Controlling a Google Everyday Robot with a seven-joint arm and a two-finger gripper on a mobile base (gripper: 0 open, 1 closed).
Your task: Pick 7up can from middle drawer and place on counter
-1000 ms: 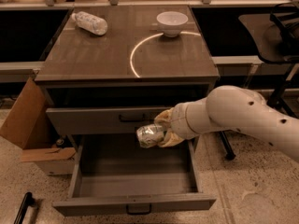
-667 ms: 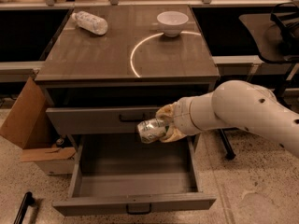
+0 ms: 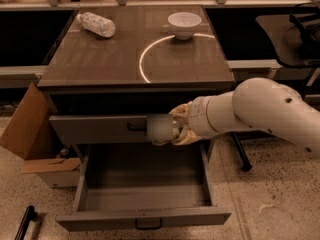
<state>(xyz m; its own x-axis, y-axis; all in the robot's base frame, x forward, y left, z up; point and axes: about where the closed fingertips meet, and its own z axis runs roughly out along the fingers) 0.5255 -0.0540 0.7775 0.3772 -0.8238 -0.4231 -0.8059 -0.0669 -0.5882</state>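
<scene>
Bottle [image 3: 96, 24] lying on tabletop [image 3: 100, 64], rear left corner. Bowl [image 3: 184, 24] on tabletop, rear, right of centre, on arc line [image 3: 141, 64]. Upper drawer [image 3: 95, 129] directly under tabletop front edge, closed. Middle drawer [image 3: 145, 219] lower, standing open forward of tabletop. Gripper [image 3: 172, 129] under tabletop front edge, right of centre, before upper drawer, above middle drawer. 7up can [image 3: 160, 129] between jaws, toward tabletop centre. Cardboard box [image 3: 30, 129] on floor left of tabletop.
</scene>
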